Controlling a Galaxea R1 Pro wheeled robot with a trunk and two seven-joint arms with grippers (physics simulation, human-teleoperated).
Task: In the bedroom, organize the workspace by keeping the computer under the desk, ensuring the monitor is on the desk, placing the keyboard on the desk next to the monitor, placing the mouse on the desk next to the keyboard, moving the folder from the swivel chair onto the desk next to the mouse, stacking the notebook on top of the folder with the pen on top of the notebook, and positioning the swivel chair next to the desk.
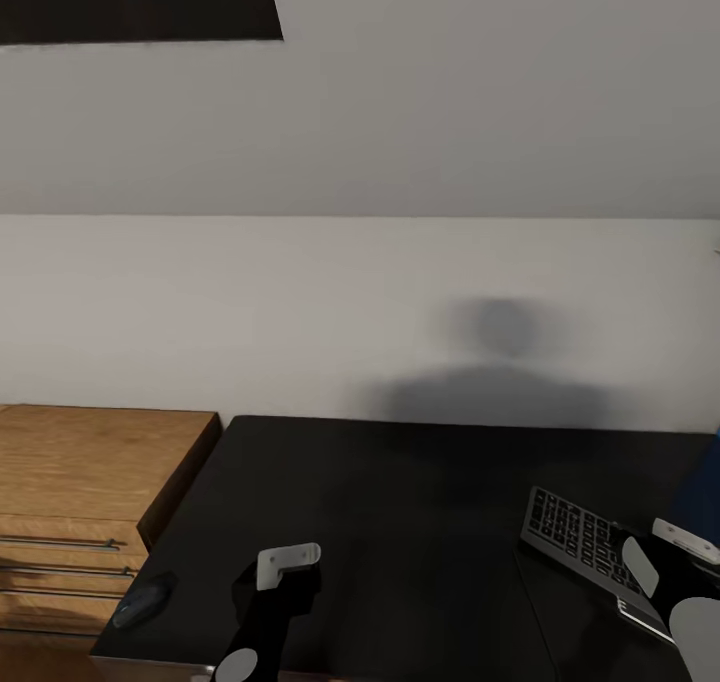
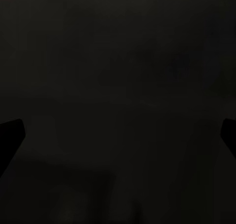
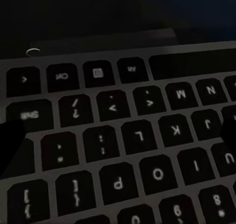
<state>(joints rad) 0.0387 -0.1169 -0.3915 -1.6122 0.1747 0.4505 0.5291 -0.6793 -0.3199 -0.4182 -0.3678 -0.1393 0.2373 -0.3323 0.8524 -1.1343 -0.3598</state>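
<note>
The glossy black desk point(image 1: 400, 522) fills the lower half of the head view. The keyboard point(image 1: 580, 542) lies at an angle on its right part, dark keys with a thin grey rim. My right gripper point(image 3: 118, 140) hovers close over the keys point(image 3: 147, 135), open, with its dark fingertips point(image 3: 10, 145) at the picture's sides. The mouse point(image 1: 140, 602) sits on the desk by its left front corner. My left gripper point(image 2: 118, 135) is open above bare black desk top, right of the mouse. The left arm point(image 1: 275, 592) rises at the desk's front edge.
A wooden dresser point(image 1: 90, 462) with bar handles stands against the desk's left side. A plain light wall runs behind, with a dark panel point(image 1: 140, 2) high at the left. A dark blue surface point(image 1: 700, 497) shows at the right edge, behind the keyboard.
</note>
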